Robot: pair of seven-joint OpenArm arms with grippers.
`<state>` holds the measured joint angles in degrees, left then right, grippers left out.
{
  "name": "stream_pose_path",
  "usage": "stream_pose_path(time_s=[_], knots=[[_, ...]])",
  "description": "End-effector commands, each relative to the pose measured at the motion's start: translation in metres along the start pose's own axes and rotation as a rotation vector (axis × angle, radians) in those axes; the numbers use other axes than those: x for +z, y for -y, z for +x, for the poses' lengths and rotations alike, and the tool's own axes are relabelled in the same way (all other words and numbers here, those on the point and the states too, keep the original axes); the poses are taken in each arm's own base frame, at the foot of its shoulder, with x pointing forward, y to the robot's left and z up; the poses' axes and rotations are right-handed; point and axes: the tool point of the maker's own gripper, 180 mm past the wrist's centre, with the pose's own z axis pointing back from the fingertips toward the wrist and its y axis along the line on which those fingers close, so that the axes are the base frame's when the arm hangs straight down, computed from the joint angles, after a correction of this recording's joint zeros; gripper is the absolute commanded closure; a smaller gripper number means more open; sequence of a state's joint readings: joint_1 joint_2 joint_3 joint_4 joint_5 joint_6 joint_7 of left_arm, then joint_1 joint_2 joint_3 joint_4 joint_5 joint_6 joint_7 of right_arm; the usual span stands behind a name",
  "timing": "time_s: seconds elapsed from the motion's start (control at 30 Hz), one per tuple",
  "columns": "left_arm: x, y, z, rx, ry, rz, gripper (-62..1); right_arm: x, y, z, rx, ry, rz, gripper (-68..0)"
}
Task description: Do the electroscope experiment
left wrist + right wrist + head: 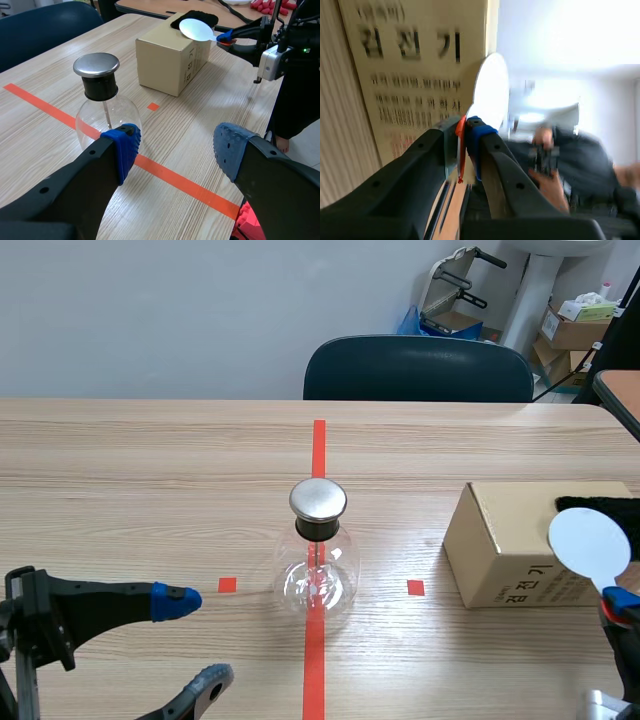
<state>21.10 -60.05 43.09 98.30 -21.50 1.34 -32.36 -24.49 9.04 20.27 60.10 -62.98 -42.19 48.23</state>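
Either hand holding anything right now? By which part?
Right hand pinches the white round disc paddle by its thin handle, close to the disc. Left hand is open, empty.

scene view faces across table (150, 460); left wrist view shares the electroscope (317, 552)

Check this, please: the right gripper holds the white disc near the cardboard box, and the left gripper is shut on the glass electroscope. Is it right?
One thing is wrong: the left gripper is open, clear of the glass electroscope, as the scene view shows. The right gripper does hold the white disc near the cardboard box.
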Motion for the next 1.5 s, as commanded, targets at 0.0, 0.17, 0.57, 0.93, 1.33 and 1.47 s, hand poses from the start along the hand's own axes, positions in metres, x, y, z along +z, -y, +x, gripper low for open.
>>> stream_pose_path(time_s=[0.0,0.17,0.57,0.93,1.33,1.47], knots=[[-0.002,0.001,0.008,0.005,0.028,-0.003,-34.9,0.001,0.004,-0.027,0.003,-0.132,-0.011,-1.3],[-0.002,0.001,0.008,0.005,0.028,-0.003,-34.9,0.002,0.002,-0.033,0.008,-0.167,-0.001,-1.3],[-0.002,0.001,0.004,0.005,0.008,-0.003,-34.9,0.009,-0.002,-0.042,-0.005,-0.239,0.009,-1.3],[-0.002,0.001,0.004,0.005,0.007,-0.003,-34.9,0.007,0.0,-0.035,-0.008,-0.201,0.0,-1.3],[-0.002,0.001,0.004,0.005,0.006,-0.003,-34.9,0.005,0.0,-0.02,-0.013,-0.115,-0.001,-1.3],[-0.002,0.001,0.004,0.005,0.006,-0.003,-34.9,0.01,-0.001,-0.047,-0.008,-0.266,0.004,-1.3]])
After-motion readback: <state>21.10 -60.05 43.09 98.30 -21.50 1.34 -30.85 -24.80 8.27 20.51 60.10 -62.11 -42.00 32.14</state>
